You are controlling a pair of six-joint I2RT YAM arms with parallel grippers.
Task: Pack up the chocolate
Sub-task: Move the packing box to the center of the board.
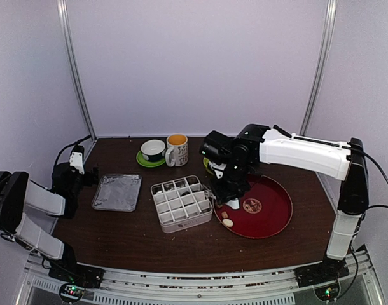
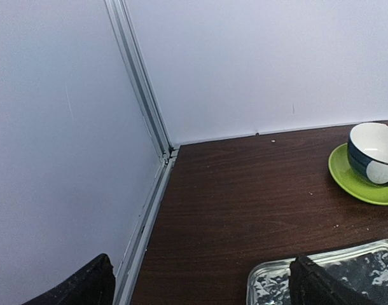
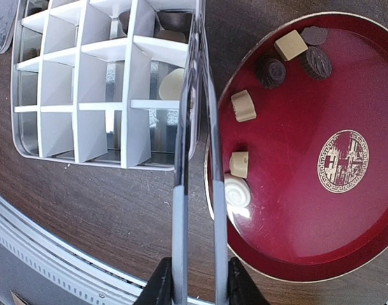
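Your right gripper point(image 3: 197, 293) is clamped narrow on the long metal tongs point(image 3: 179, 210). Only its two black fingertips point(image 3: 159, 289) show, at the bottom edge of the wrist view; the rest is cut off. The blades run up close together along the seam between the shiny divided tin with white card partitions point(image 3: 59, 130) and the round red plate with a gold emblem point(image 3: 289, 190). The tips meet at the very top edge, so you can't tell whether they pinch anything.

The small bite-sized chocolates point(image 3: 243, 105): seven on the red plate by my count, cream and dark, all towards the tin side. One at the top is half hidden behind a dark piece. In the tin a cream-white piece point(image 3: 170, 84) sits in a cell by the plate-side wall, partly behind a blade. Dark pieces in the top cells are cropped. In the top view the arm covers the tongs.

Your left gripper point(image 2: 200, 267) is spread wide, facing the back-left corner of the dark wooden table point(image 2: 245, 190). One finger hides part of the crinkled foil tray point(image 2: 270, 286). The green saucer point(image 2: 353, 184) and blue-and-white bowl point(image 2: 372, 152) are cut by the frame.
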